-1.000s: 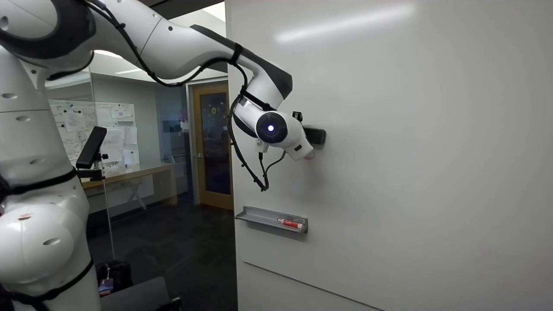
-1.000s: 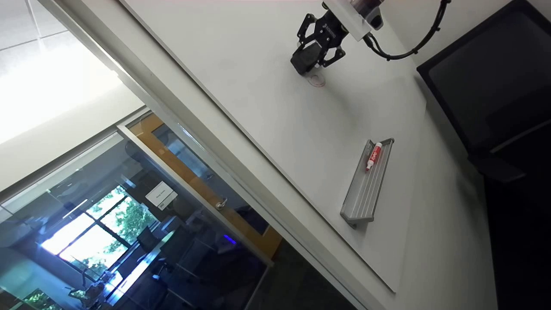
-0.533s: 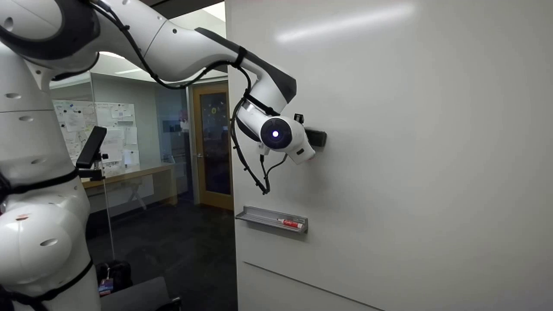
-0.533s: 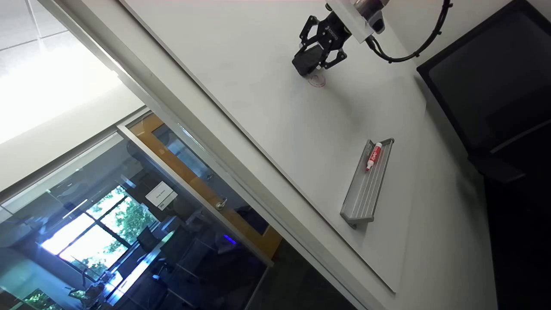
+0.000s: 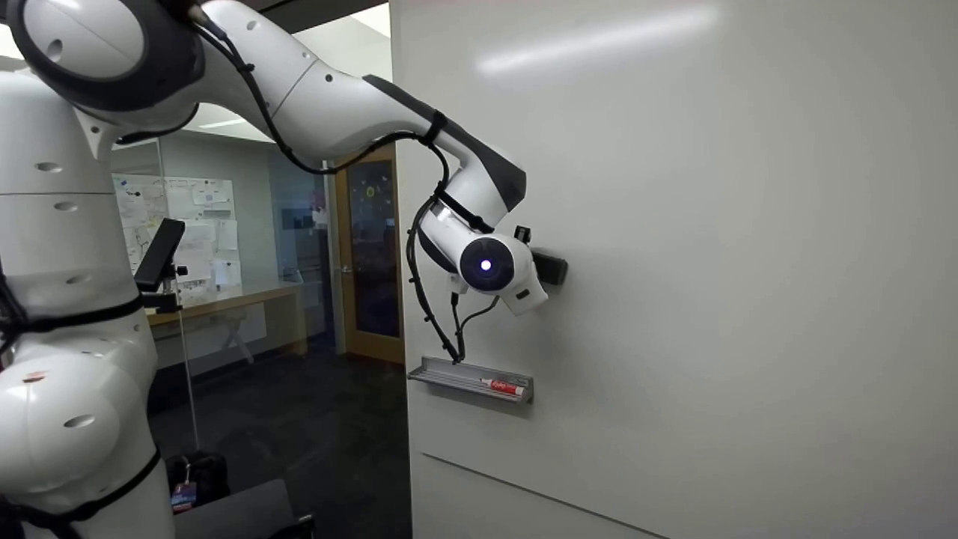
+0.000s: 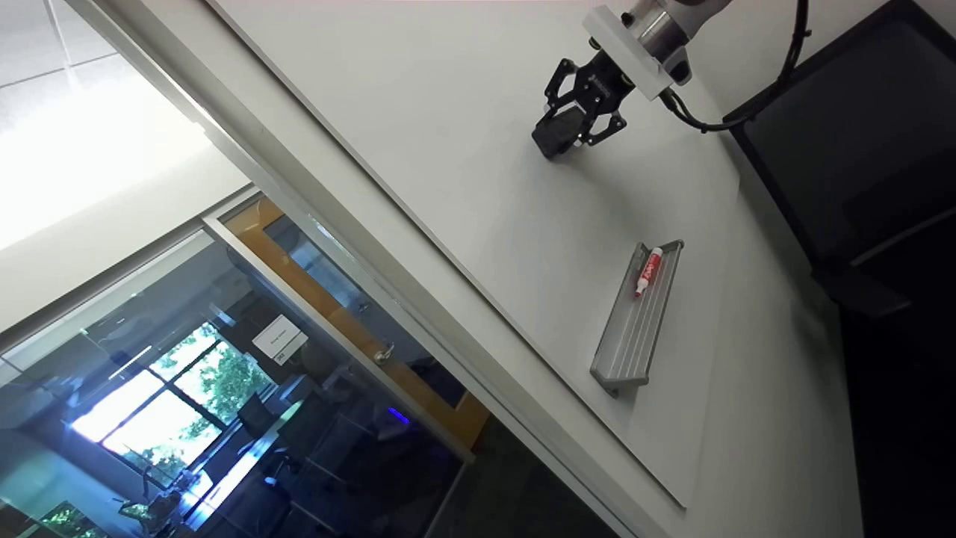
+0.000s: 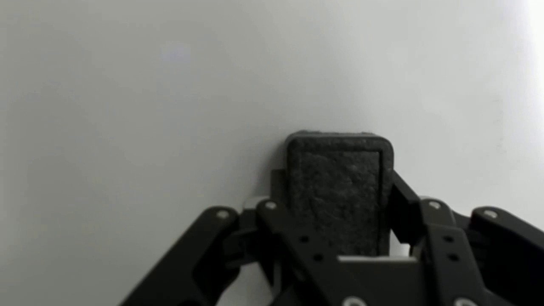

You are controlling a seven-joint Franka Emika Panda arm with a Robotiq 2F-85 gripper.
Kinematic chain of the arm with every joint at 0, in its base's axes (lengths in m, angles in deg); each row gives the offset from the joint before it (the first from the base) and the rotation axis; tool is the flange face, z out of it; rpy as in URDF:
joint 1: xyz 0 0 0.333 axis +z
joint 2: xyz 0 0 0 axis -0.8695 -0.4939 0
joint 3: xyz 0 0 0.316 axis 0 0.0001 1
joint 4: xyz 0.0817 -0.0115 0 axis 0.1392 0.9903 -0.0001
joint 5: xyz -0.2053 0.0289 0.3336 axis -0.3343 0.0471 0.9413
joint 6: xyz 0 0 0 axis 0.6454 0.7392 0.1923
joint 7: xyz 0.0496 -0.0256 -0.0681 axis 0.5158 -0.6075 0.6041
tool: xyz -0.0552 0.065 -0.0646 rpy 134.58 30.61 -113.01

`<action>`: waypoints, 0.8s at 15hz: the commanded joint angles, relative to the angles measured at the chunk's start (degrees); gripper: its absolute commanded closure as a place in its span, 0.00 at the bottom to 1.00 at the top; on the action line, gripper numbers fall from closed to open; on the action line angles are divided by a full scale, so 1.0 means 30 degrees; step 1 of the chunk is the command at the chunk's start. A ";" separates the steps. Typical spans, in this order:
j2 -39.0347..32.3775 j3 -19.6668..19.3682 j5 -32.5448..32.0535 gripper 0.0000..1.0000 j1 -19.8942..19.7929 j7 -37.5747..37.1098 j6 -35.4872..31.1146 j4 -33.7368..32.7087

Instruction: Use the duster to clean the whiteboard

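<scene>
The duster [image 5: 552, 269] is a small near-black block against the whiteboard [image 5: 711, 262]. In an exterior view the duster [image 6: 555, 134] sits between the fingers of my gripper [image 6: 565, 128]. The wrist view shows the duster [image 7: 340, 187] gripped on both sides by my gripper [image 7: 338, 193], with its back towards the camera and its far end past the fingertips. Its wiping face is hidden; it appears to touch the board. No red mark shows on the whiteboard [image 6: 448, 112] now; the duster covers the spot where one showed.
A grey ledge [image 5: 449, 378] is fixed to the board below the gripper, and a red marker [image 5: 503, 387] lies on it. The ledge [image 6: 624, 344] also shows in an exterior view. The board's edge borders a glass wall and door [image 5: 370, 254]. A cable loop hangs under the wrist.
The arm and gripper have moved down the board towards the ledge with the duster held. The red scribble beside the duster earlier is no longer visible; the duster is over that place.
</scene>
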 commanded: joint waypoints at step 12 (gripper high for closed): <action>-0.1103 0.0397 -0.0175 0.68 0.0124 -0.0506 0.0222 -0.0374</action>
